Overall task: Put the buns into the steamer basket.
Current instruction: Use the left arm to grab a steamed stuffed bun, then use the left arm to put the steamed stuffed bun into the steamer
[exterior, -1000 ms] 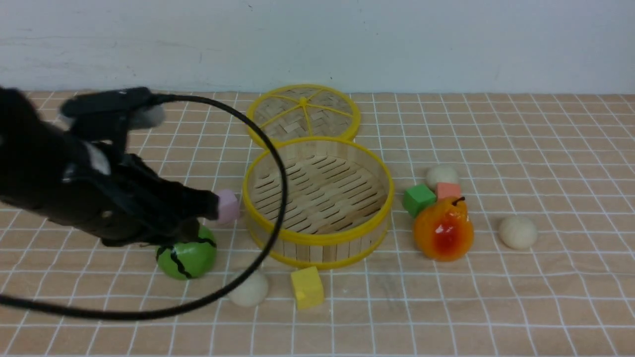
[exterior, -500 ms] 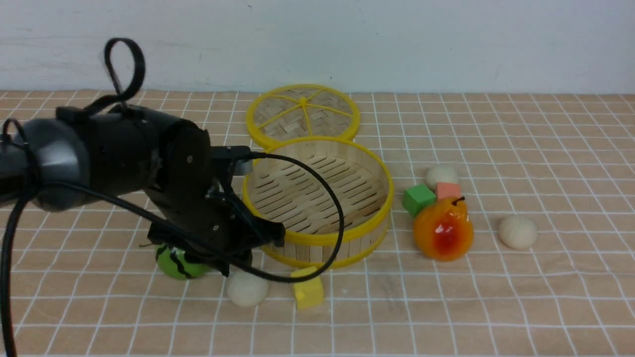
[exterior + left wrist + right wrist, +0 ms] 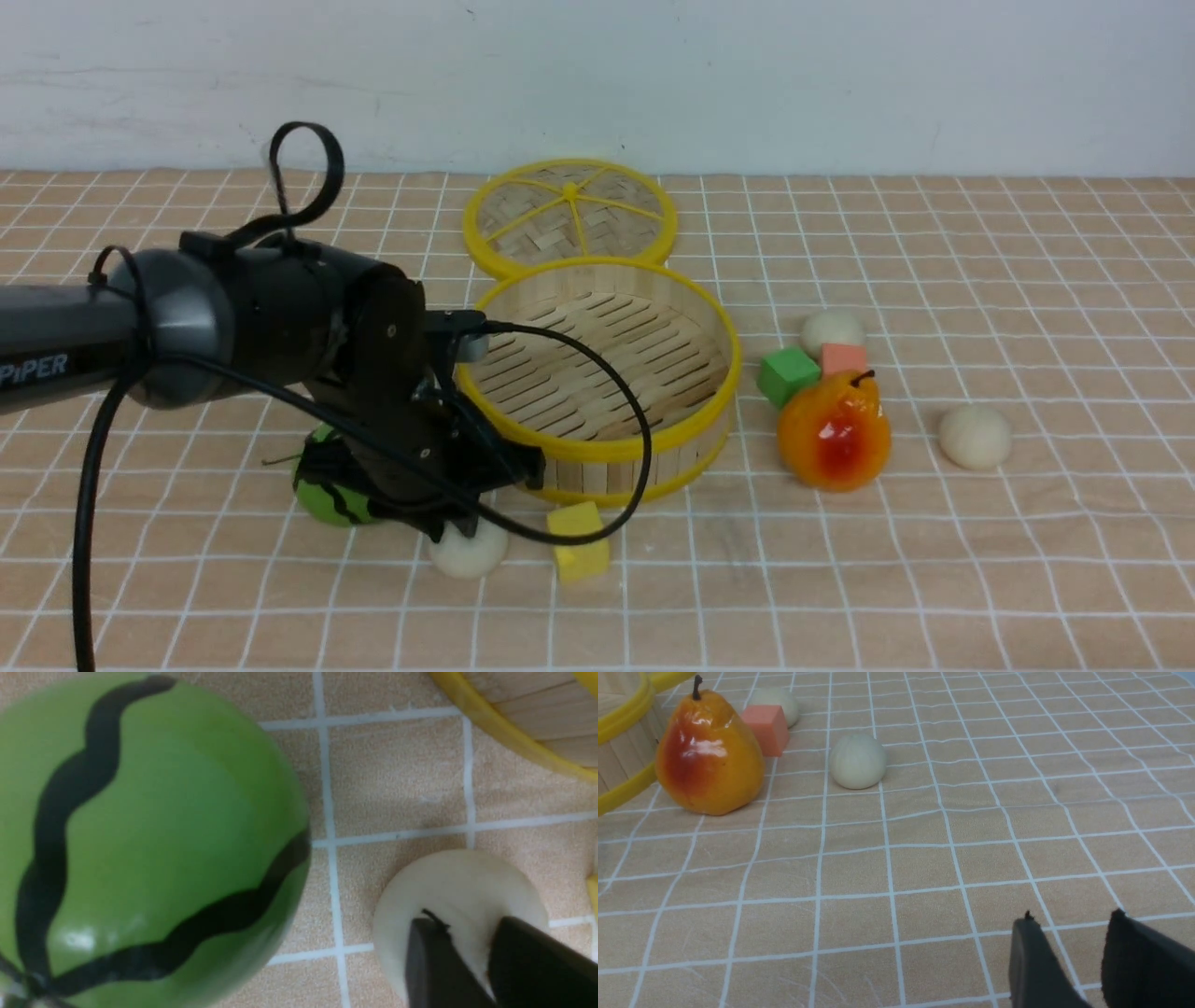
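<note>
The round, cream dough-like bun has no clear long axis. Above it, the black left gripper angles downward, jaws parted!

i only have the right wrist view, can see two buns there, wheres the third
Observer: The third bun is on the table beside the green melon, at the left gripper's fingertips.
Operator: anything in the basket yet
Observer: No bun is in it; the front view shows the slatted floor of the steamer basket with nothing on it, though the left arm hides part of the basket.
Operator: and the lid
Observer: The woven lid is off, lying just beyond the basket.
</note>
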